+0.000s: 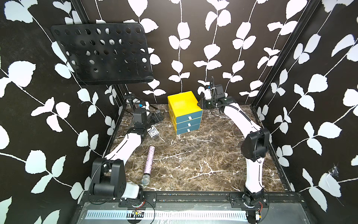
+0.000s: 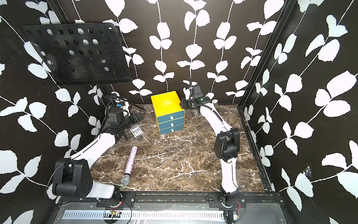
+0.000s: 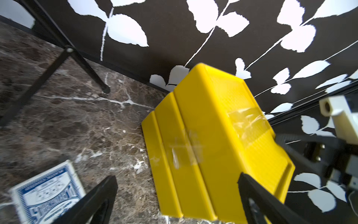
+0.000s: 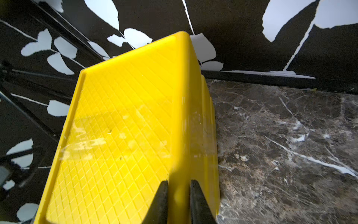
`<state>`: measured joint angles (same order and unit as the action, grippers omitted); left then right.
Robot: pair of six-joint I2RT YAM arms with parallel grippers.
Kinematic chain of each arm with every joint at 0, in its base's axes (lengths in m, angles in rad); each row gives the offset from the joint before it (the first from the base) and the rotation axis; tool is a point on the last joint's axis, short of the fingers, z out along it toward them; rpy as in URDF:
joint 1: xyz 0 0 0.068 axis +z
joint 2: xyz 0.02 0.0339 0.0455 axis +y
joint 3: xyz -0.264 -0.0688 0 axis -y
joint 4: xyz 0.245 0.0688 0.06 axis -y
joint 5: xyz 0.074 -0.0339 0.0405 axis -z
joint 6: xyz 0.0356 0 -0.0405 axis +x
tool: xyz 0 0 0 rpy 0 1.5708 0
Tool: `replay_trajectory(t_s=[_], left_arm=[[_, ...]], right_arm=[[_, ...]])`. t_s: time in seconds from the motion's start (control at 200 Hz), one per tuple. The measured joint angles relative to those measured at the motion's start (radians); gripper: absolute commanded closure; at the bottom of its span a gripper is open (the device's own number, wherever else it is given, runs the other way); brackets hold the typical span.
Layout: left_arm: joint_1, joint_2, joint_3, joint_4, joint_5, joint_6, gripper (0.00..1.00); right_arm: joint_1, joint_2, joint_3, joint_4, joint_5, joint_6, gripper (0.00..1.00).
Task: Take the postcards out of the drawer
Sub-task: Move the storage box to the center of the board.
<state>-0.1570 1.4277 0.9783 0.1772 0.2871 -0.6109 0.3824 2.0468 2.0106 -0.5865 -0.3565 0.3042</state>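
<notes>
A yellow cabinet (image 1: 183,103) (image 2: 166,102) with three teal drawers (image 1: 188,123) stands at the back of the marble table, and all the drawers are shut. The postcards are hidden. My right gripper (image 4: 179,182) (image 1: 200,103) is at the cabinet's top right edge, and its jaws pinch the raised yellow rim (image 4: 180,116). My left gripper (image 3: 177,178) (image 1: 158,116) hangs open beside the cabinet's left wall (image 3: 174,155), apart from it, with nothing between its fingers.
A blue-and-white card box (image 1: 153,131) (image 3: 46,194) lies on the table under my left arm. A glittery microphone (image 1: 148,164) lies at the front left. A black perforated music stand (image 1: 100,52) stands at the back left, with its legs (image 3: 85,66) on the table.
</notes>
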Motion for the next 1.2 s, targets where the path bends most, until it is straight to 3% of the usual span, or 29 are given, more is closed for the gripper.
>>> replay_trajectory(t_s=[0.345,0.555,0.715,0.915,1.2], left_arm=[[-0.002,-0.001,0.102,-0.084,0.021,0.058,0.01],[-0.004,0.004,0.197,-0.171,0.090,0.107,0.01],[-0.004,0.008,0.221,-0.259,0.130,0.146,0.01],[-0.004,0.008,0.221,-0.365,0.143,0.190,0.01],[-0.004,0.008,0.221,-0.420,0.143,0.216,0.01]], right_arm=[[-0.009,-0.303,-0.364,-0.027,-0.029,-0.159,0.83],[-0.010,-0.369,-0.475,0.018,-0.121,-0.255,0.84],[0.003,-0.355,-0.480,0.059,-0.156,-0.314,0.85],[0.035,-0.259,-0.372,0.077,-0.182,-0.340,0.83],[0.072,-0.210,-0.277,0.021,-0.110,-0.323,0.61]])
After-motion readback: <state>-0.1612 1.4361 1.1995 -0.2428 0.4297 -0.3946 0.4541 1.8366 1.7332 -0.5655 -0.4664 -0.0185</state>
